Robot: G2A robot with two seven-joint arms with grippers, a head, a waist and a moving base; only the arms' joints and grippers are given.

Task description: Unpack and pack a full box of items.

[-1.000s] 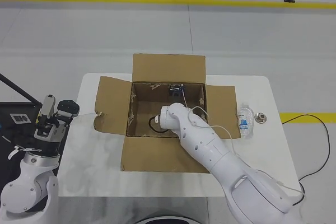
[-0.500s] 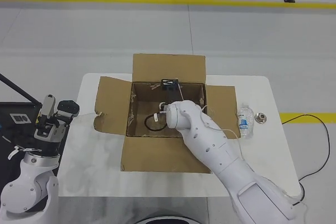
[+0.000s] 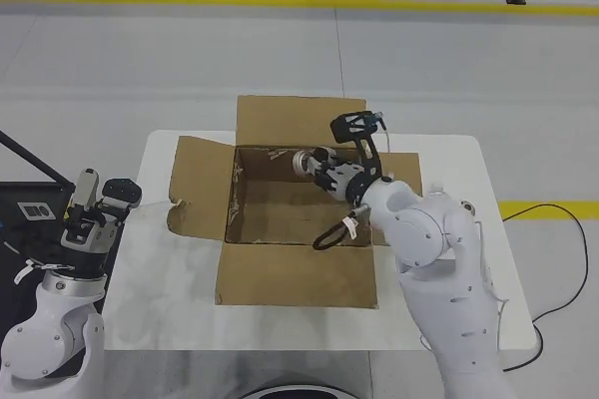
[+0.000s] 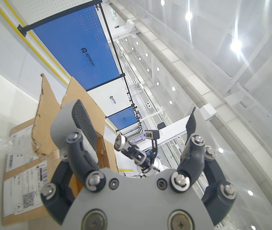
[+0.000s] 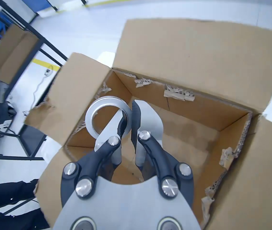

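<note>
- Between the fingertips of the right gripper sits one narrow stretch of a metal ring. The jaws are nearly closed on its band, and most of the ring sticks out to one side of the fingers.
- One finger seems to sit inside the hole and the other against the outer edge, though the contact itself is hard to make out.
- By its bright machined look, the ring is probably rigid, smooth and fairly heavy for its size (slick metal gives rubber pads little to bite). It could swivel or slip in so off-centre a pinch, so a firm squeeze on the band and a level carry seem wise.
- Directly below the gripper is the open cardboard box, its flaps folded outward. The ring hangs over the inside, near the far wall, not touching the cardboard.
- Farther out, past the flap on this arm's side, a plastic bottle lies on the table, with a small metal part just beside it.
- Well apart, off the table's other end, the left gripper points upward, spread wide and holding nothing.
</note>
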